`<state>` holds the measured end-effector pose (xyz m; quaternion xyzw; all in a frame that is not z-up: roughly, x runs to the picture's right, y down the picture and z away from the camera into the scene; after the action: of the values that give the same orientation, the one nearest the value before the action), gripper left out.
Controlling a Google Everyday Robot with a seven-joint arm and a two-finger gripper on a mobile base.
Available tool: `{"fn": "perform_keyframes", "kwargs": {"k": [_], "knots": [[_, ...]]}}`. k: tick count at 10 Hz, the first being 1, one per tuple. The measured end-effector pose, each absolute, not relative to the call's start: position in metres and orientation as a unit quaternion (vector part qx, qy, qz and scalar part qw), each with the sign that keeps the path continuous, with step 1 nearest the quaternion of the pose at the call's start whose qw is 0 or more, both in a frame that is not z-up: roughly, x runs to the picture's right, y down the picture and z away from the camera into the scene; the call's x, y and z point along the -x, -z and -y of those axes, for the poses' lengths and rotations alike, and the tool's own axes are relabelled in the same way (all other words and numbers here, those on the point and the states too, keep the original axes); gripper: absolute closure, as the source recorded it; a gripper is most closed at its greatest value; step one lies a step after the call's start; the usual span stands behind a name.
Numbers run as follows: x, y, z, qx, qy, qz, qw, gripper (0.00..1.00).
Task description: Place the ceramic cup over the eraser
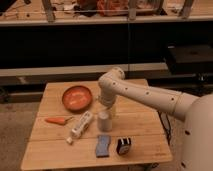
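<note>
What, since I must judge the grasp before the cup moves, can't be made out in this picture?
1. Gripper, camera view: right above the cup. The arm covers the cup's rim, so whether it holds the cup cannot be told.
2. Eraser, camera view: the white markings are too small to read.
3. Robot body, camera view: cut off by the right edge.
4. Clutter on the top shelf, camera view: too blurred to name.
</note>
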<state>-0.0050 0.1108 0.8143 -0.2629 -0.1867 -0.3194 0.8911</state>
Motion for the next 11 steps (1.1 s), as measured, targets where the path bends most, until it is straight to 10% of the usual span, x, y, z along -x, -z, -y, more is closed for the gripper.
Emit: {"fn": "perform_keyframes", "kwargs": {"k": [11], "knots": [[0.009, -0.794, -0.149, 0.289, 0.418, 0.188, 0.841, 0.20]]}}
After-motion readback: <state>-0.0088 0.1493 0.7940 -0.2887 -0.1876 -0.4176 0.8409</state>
